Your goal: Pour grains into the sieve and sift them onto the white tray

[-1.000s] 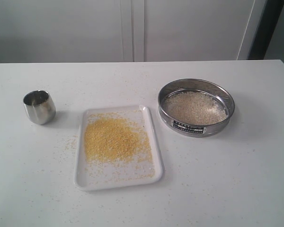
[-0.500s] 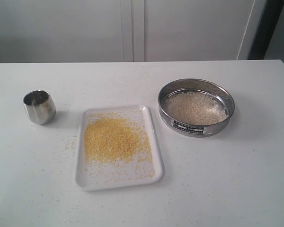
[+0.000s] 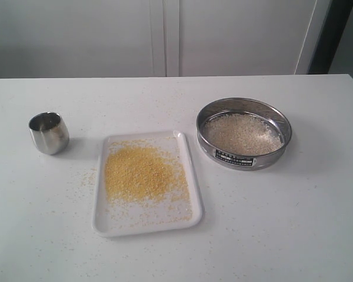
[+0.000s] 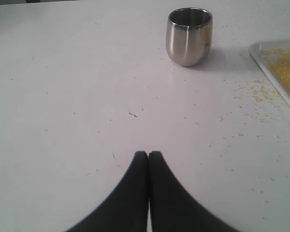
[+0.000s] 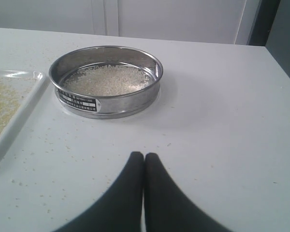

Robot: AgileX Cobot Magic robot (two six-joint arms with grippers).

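Nothing moved: yellow grains (image 3: 142, 173) on white tray (image 3: 103, 225), whitish grains (image 3: 241, 134) in sieve (image 3: 266, 158).
Left gripper (image 4: 148, 154), right gripper (image 5: 144, 155): fingers pressed together, empty.

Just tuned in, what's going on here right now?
Nothing is being handled. The left hand and right hand are both shut and empty, clear of everything. Yellow grains lie on the white tray; pale grains sit in the sieve, which rests on the table beside it. The steel cup stands apart.

Grains (image 3: 142, 174) lie on the tray (image 3: 120, 222), with the cup (image 3: 49, 133) left and the sieve (image 3: 235, 157) right of it.
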